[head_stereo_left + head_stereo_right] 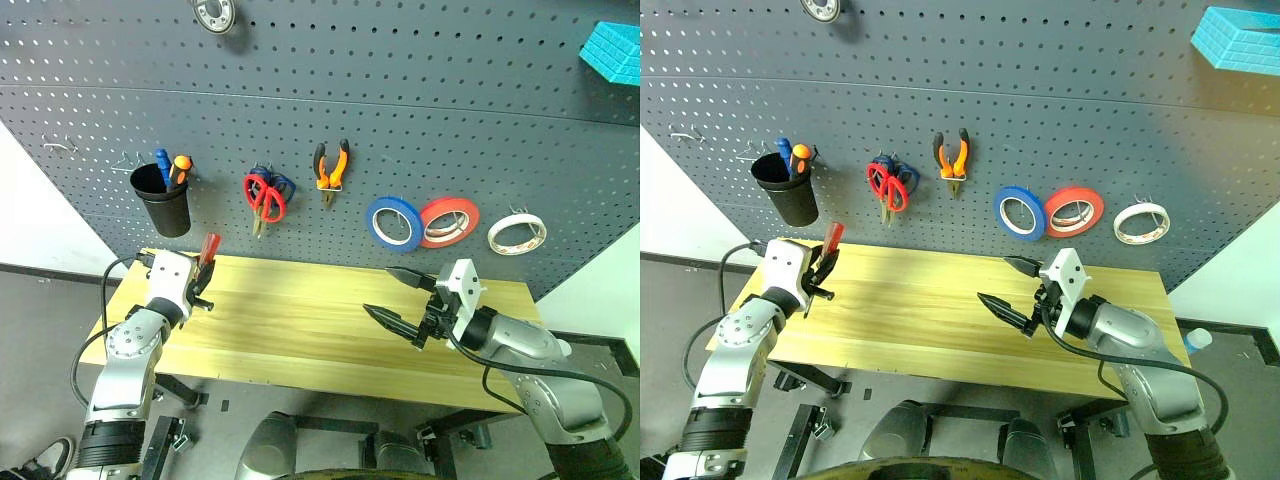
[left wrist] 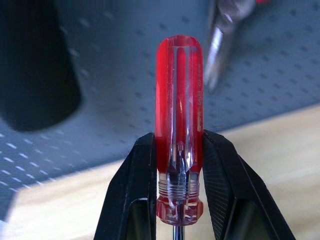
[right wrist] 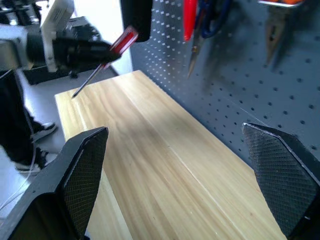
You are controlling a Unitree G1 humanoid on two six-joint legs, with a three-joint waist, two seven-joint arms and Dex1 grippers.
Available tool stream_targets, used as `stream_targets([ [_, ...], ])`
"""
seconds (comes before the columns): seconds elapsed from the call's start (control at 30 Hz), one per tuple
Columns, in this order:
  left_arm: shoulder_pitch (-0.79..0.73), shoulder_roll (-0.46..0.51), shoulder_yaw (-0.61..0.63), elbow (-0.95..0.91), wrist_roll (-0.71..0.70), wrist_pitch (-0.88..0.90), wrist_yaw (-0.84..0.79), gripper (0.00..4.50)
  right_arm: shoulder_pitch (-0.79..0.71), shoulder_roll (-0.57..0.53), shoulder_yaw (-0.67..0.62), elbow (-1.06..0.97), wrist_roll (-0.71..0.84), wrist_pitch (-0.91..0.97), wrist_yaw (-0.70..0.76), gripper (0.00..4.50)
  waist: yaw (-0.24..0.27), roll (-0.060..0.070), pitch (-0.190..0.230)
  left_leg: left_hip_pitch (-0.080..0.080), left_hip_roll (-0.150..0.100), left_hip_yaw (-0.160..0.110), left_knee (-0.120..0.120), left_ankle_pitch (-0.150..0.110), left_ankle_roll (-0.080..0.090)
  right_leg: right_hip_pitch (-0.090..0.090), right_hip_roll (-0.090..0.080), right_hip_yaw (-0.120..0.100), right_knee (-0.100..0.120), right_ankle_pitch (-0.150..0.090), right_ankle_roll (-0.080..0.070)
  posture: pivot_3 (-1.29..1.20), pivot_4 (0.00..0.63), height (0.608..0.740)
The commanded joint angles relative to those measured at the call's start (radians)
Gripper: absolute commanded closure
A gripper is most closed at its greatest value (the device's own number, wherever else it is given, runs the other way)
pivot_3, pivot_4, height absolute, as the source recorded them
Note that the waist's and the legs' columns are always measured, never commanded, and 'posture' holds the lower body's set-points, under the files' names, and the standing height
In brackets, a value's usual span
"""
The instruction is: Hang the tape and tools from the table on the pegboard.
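Head views: pegboard (image 1: 420, 110) already carried pliers (image 1: 331, 170), red-handled scissors (image 1: 264, 199) and cream tape (image 1: 517, 234); table (image 1: 300, 330) bare.
Left wrist view: left gripper (image 2: 179, 150) clamped on red screwdriver (image 2: 179, 125), near the tabletop's back left corner, apparently the last item.
Right wrist view: right gripper (image 3: 185, 175) spread wide, empty.
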Motion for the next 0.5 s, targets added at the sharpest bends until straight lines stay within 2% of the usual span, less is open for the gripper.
stream_targets([
  [0.03, -0.073, 0.008, 0.019, -0.061, 0.032, -0.081, 0.057, 3.6, -0.058, 0.011, 0.002, 0.035, -0.013, -0.038, 0.022, 0.0, 0.01, 0.0, 0.0, 0.0, 0.0, 0.0, 0.0, 0.0, 0.0, 0.0, 0.0, 0.0, 0.0, 0.0, 0.0, 0.48, 0.0, 0.74],
  [0.27, -0.181, 0.037, 0.03, -0.059, 0.115, -0.201, 0.151, 3.6, -0.113, 0.028, 0.005, 0.063, -0.012, -0.069, 0.054, 0.0, 0.067, 0.004, -0.004, 0.0, 0.0, 0.0, 0.0, 0.0, 0.0, 0.0, 0.0, 0.0, 0.0, 0.0, 0.0, 0.48, 0.0, 0.74],
  [0.5, -0.28, 0.066, 0.054, 0.015, 0.135, -0.308, 0.204, 3.6, -0.144, 0.045, 0.008, 0.014, -0.001, -0.063, 0.058, 0.0, 0.119, 0.007, -0.007, 0.0, 0.0, 0.0, 0.0, 0.0, 0.0, -0.001, 0.0, 0.0, -0.001, 0.0, 0.0, 0.46, 0.0, 0.74],
])
